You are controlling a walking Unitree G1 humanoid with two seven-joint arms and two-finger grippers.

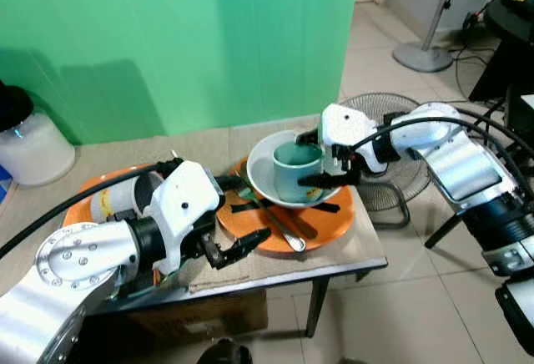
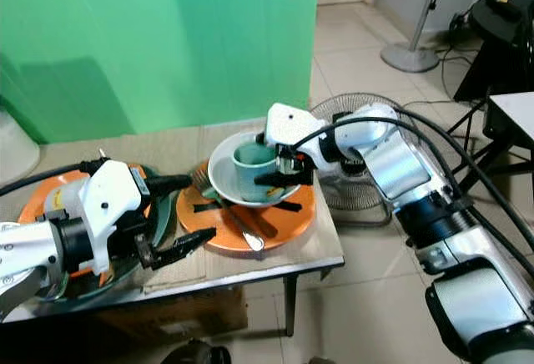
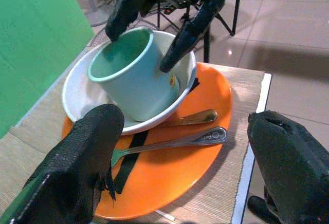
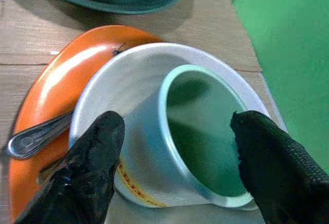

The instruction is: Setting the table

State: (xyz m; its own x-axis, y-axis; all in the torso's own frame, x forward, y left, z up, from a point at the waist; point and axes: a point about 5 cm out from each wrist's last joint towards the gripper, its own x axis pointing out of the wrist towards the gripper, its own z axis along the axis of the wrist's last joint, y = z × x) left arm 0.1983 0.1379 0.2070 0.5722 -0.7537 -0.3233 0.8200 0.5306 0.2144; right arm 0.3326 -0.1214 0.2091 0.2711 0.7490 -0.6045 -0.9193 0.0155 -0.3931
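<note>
I find no readable text, label, brand or number anywhere. Cup (image 4: 169, 157) carries small red-and-yellow band near base, too blurred for me to make out letters. Same mark shows as yellowish patch on cup side in left wrist view, unreadable. Can-like thing (image 1: 117, 199) behind left arm has pale label, too small and partly hidden; I cannot read it.
</note>
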